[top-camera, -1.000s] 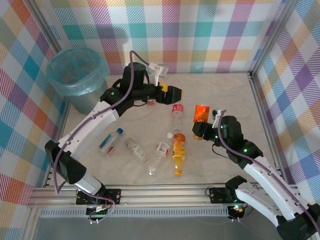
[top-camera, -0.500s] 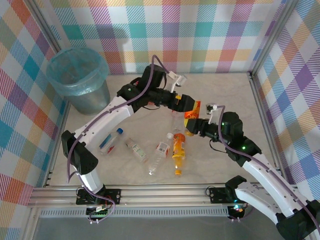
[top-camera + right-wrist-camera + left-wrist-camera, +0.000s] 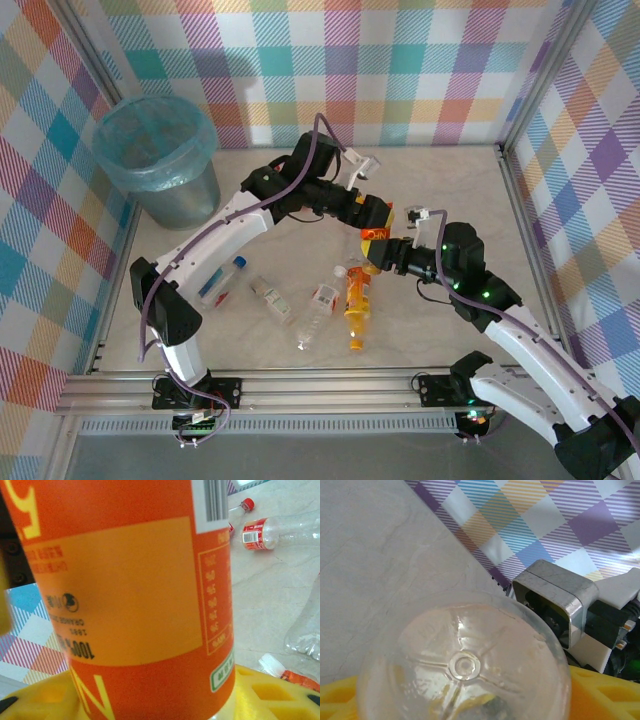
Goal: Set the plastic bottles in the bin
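Observation:
An orange bottle (image 3: 376, 238) with an orange label is held off the table by my right gripper (image 3: 382, 252), which is shut on its body (image 3: 125, 580). My left gripper (image 3: 371, 218) meets it from the far side. The bottle's clear ribbed base (image 3: 465, 665) sits between the left gripper's (image 3: 465, 702) yellow fingers (image 3: 605, 695), very close; contact does not show. On the table lie a blue-capped bottle (image 3: 222, 283), a small clear one (image 3: 272, 299), a clear red-labelled one (image 3: 322, 305) and an orange one (image 3: 357, 300). The bin (image 3: 112, 135) stands at the far left.
Checked walls close off the left, back and right sides. A metal rail runs along the near edge. In the right wrist view a clear red-labelled bottle (image 3: 280, 532) lies on the pale table beyond the held one, and another clear base (image 3: 305, 630) lies at the right.
My left arm swung right, away from the bin side, and reached the orange bottle, its jaws narrowing. My right gripper carried the bottle up and leftwards.

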`<state>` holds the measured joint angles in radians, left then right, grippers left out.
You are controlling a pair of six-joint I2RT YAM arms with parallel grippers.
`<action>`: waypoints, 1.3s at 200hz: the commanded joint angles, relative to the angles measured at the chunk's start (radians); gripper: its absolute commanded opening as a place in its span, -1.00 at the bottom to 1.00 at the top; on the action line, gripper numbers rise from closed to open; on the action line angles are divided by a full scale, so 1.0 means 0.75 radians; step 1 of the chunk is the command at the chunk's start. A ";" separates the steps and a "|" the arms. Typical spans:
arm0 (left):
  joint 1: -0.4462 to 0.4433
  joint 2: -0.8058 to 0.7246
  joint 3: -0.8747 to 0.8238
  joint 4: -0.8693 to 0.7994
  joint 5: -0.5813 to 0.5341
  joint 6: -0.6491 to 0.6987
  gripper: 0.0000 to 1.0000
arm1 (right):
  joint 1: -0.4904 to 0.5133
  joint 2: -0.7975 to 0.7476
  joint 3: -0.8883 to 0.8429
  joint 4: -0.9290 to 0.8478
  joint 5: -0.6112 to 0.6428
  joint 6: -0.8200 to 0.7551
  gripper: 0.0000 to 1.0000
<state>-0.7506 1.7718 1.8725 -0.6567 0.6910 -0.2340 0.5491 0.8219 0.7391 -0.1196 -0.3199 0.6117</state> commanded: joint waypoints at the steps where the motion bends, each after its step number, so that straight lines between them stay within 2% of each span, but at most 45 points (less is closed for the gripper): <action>1: -0.011 -0.006 0.054 -0.012 0.018 0.014 0.41 | 0.008 -0.007 0.055 0.029 -0.019 -0.026 0.05; 54: -0.011 -0.055 0.025 0.032 0.000 0.024 0.16 | 0.009 -0.008 0.067 0.012 0.009 -0.033 0.07; 75: -0.010 -0.063 0.025 0.041 -0.022 0.019 0.06 | 0.008 -0.006 0.084 -0.002 0.011 -0.033 0.16; 92: -0.011 -0.077 0.023 0.057 -0.046 0.007 0.03 | 0.008 -0.007 0.102 -0.031 0.022 -0.039 0.26; 134: -0.008 -0.135 0.021 0.076 -0.199 -0.001 0.02 | 0.008 -0.013 0.160 -0.155 0.146 -0.072 0.33; 166: 0.017 -0.209 -0.005 0.110 -0.275 -0.008 -0.07 | 0.008 -0.004 0.221 -0.158 0.146 -0.090 0.40; 217: 0.106 -0.381 -0.047 0.125 -0.503 -0.028 -0.54 | 0.010 0.128 0.476 -0.188 0.008 -0.176 0.44; 242: 0.195 -0.481 -0.084 0.139 -0.666 -0.063 -0.72 | 0.012 0.200 0.578 -0.161 -0.048 -0.208 0.45; 260: 0.283 -0.547 -0.113 0.149 -0.750 -0.106 -0.92 | 0.020 0.258 0.635 -0.115 -0.071 -0.215 0.45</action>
<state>-0.6109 1.4353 1.8183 -0.5869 0.2699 -0.2657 0.5564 0.9726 1.1538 -0.2523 -0.3138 0.4908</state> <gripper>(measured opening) 0.555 0.723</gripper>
